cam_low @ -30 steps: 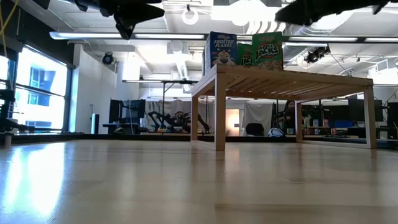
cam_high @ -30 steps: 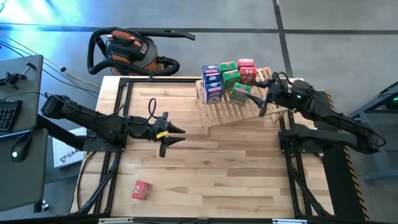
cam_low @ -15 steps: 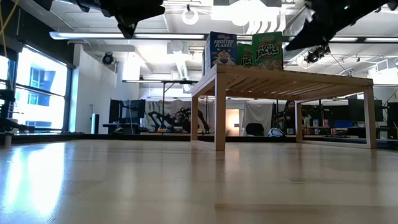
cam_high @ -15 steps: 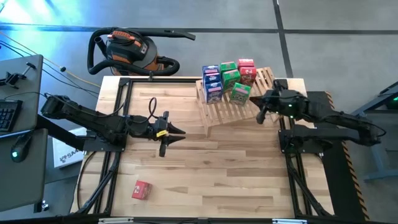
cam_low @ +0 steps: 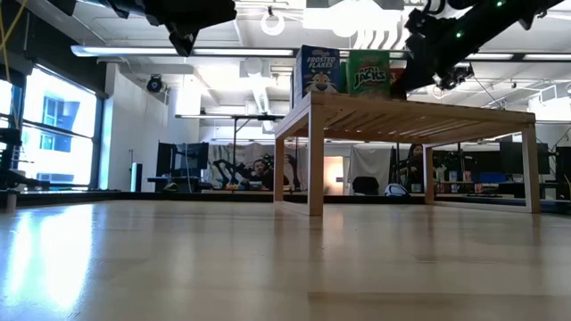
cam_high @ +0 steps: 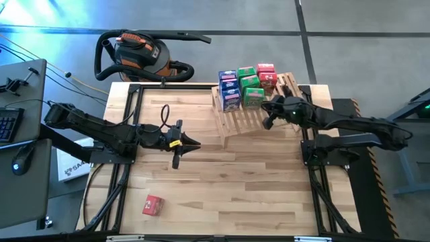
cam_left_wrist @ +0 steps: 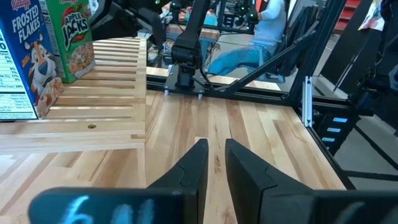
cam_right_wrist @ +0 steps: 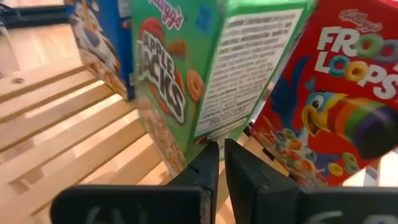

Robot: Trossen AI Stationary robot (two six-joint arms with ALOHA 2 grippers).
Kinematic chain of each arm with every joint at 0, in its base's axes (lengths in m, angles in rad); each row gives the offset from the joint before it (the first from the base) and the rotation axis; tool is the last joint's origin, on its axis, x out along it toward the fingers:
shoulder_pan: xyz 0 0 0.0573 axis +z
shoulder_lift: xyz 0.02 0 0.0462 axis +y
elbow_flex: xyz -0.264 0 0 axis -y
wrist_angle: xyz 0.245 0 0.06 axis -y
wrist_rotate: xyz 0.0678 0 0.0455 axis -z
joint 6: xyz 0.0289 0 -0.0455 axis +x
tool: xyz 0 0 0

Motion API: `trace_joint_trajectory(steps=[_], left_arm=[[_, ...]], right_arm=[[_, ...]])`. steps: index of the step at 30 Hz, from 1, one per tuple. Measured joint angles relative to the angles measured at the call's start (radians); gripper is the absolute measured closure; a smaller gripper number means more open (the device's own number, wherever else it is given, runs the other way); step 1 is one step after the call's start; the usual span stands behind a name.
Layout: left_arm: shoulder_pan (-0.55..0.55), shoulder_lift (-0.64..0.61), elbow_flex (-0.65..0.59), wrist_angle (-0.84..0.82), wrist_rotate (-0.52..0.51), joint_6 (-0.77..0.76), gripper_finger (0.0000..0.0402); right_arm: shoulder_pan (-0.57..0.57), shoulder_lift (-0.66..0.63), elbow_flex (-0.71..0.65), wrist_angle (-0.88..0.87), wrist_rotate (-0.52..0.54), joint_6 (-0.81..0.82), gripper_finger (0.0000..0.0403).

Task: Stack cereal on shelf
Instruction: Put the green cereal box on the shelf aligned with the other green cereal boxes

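The right gripper sits right of centre in the upper part of the high view, over the slatted shelf, its fingers drawn almost together and holding nothing — their tips rest against the lower edge of a green cereal box, with a red box just beside it and a blue box behind. The boxes on the shelf stand packed together at its upper end, blue, green and red. The left gripper hovers left of centre over the table, fingers nearly closed and empty, while one red box lies alone at the lower left, well apart from both arms. The risk, as I judge it, lies with the right arm: a push with closed fingers against the green box could tip it or knock its neighbours over.
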Motion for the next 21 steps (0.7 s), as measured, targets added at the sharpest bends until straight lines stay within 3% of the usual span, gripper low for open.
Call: trace_joint_trajectory(steps=[21], left_arm=[[0.001, 0.008, 0.000, -0.043, 0.000, -0.038, 0.0358]], right_arm=[[-0.040, 0.035, 0.000, 0.105, -0.024, -0.073, 0.0384]])
